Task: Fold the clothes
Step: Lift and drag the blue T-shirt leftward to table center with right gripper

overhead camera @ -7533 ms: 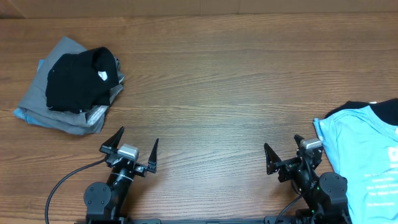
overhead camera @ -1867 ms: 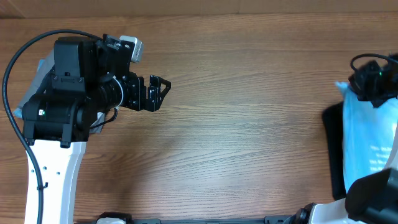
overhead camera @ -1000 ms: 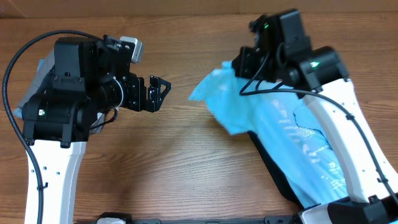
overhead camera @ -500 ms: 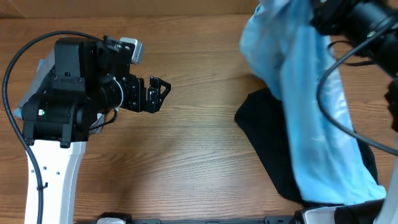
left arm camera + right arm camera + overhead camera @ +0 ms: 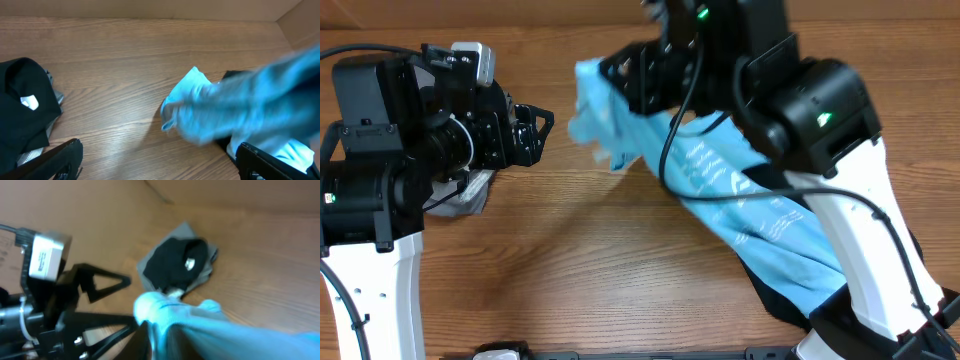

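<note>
Here, right gripper (image 5: pixel 157 336) clamped on light blue T-shirt (image 5: pixel 740 195), left gripper (image 5: pixel 538 136) spread wide, black shirt (image 5: pixel 22 110) nearby.

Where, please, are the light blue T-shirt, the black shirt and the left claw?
light blue T-shirt (image 5: pixel 760 235), overhead view, printed middle.
black shirt (image 5: pixel 25 125), left wrist view, folded body.
left claw (image 5: pixel 542 138), overhead view, between its fingertips.

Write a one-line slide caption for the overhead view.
Right gripper holds the light blue T-shirt aloft; left gripper hangs open.

Open desk (image 5: pixel 570 290) along near edge, centre-left; blocked right by draped blue shirt (image 5: pixel 760 200), far-left by white left arm.
</note>
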